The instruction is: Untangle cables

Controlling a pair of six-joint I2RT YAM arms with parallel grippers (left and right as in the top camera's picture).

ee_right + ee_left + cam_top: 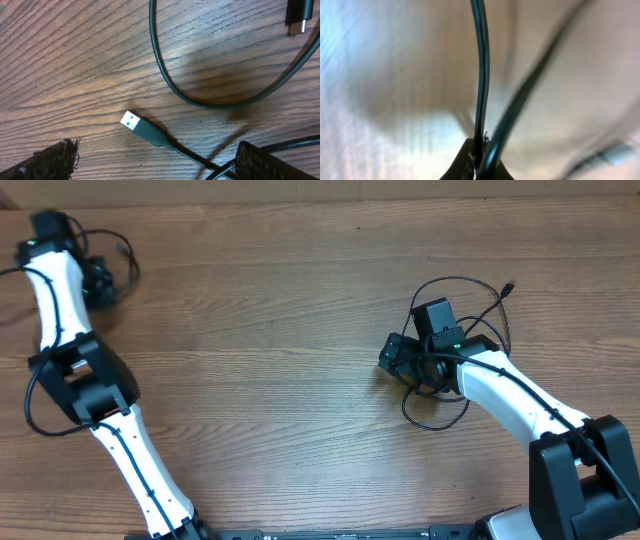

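Cables sit in two places: one cord (481, 75) is pinched in the pressed-together tips of the left gripper (479, 162) at the table's (260, 310) far-left corner, while loose loops (215, 105) ring the right gripper (157, 155), which is spread and empty. That tip-only pinch could slip under a tug, and closing the right gripper might catch two strands. Below it, a USB-A plug (131, 120) lies diagonally, blue end pointing upper-left in the wrist view.
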